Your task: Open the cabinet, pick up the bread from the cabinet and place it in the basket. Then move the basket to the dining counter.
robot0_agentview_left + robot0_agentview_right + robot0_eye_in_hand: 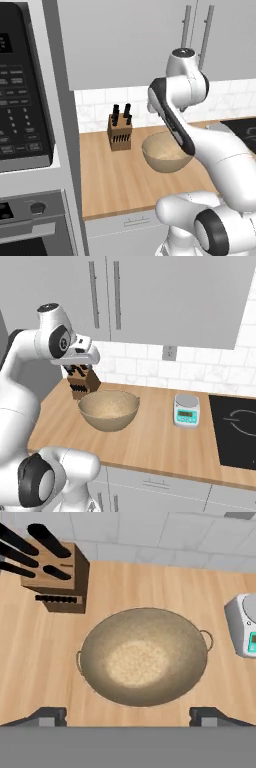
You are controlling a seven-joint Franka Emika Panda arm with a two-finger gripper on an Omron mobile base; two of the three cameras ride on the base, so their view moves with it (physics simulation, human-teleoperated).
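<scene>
Our end effector [128,717] hovers wide open and empty above the basket [144,656], which sits empty on the wooden surface [40,657]. We judge the woven basket light, fairly stiff; its loop handle [207,640] or rim suits gripping.

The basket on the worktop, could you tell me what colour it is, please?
The basket is tan and woven, paler at the bottom inside; the hand view shows it best.
</scene>
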